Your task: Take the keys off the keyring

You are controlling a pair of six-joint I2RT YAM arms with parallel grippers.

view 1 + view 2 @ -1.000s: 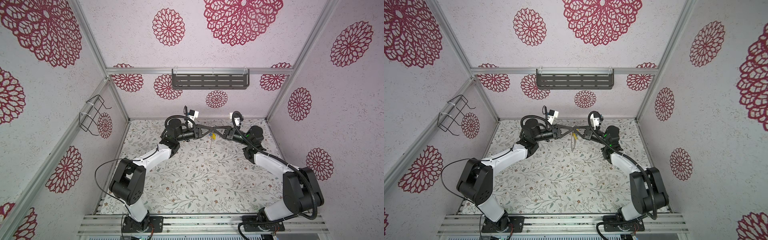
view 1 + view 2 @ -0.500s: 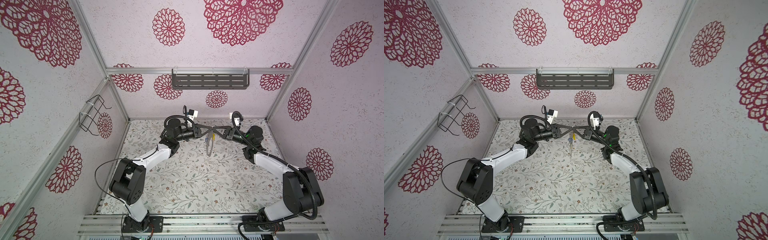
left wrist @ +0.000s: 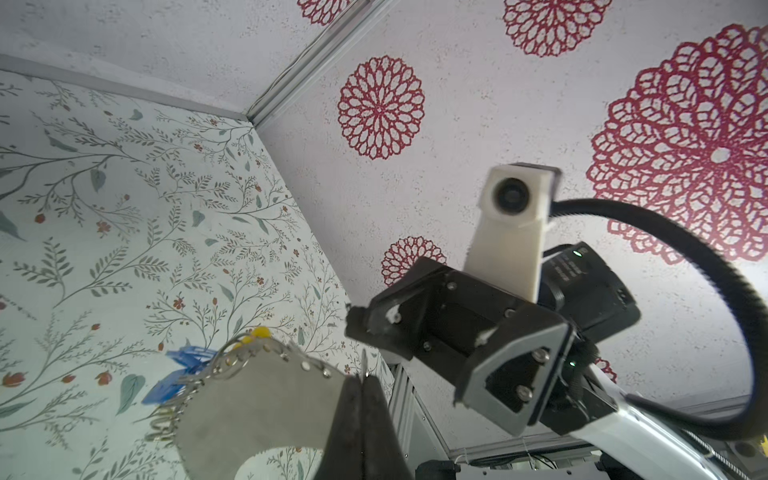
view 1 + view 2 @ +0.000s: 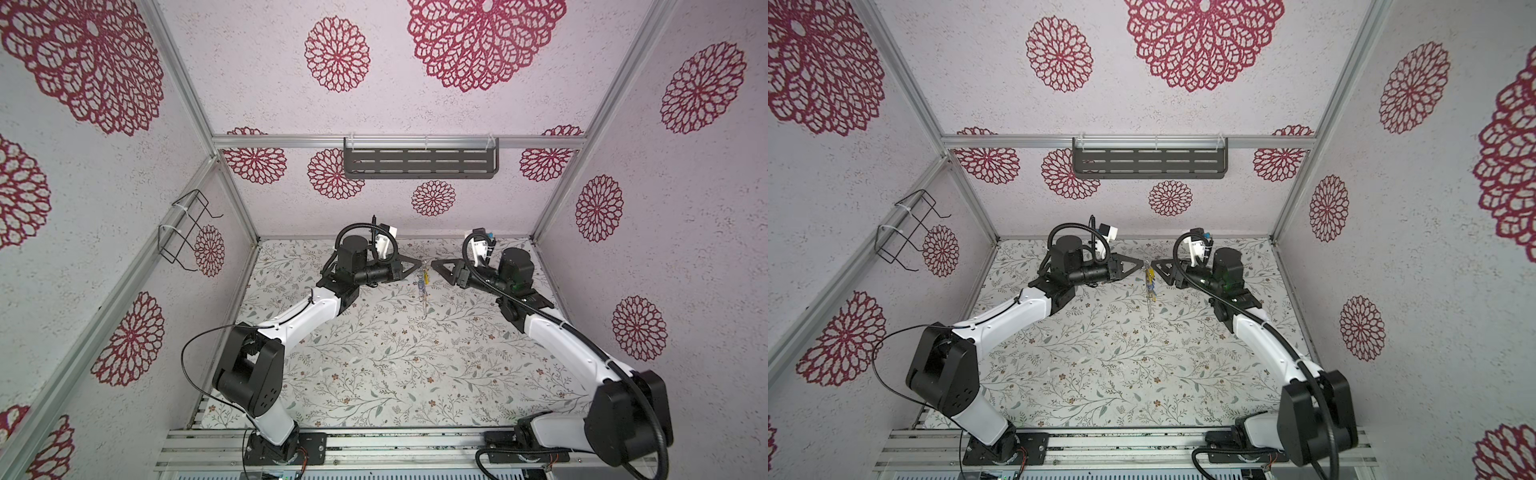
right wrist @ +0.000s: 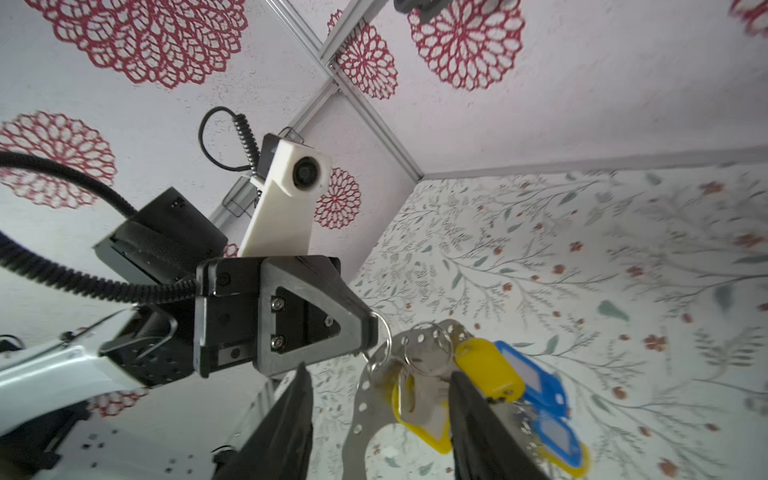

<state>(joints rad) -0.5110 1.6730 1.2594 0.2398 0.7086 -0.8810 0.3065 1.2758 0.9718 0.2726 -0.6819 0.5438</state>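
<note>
Keyring [image 5: 362, 409], flat perforated metal, hangs from clenched left gripper [image 5: 369, 330]; right gripper [image 5: 380, 374] agape.

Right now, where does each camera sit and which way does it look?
Top views: high at the front, looking down on the floral table; left arm and right arm show whole.
Left wrist: behind the shut left gripper, facing the right gripper.
Right wrist: behind the open right gripper, facing the left gripper pinching a small metal loop.
Shared: both wrist views show the flat grey metal keyring and yellow and blue plastic key tags.
</note>
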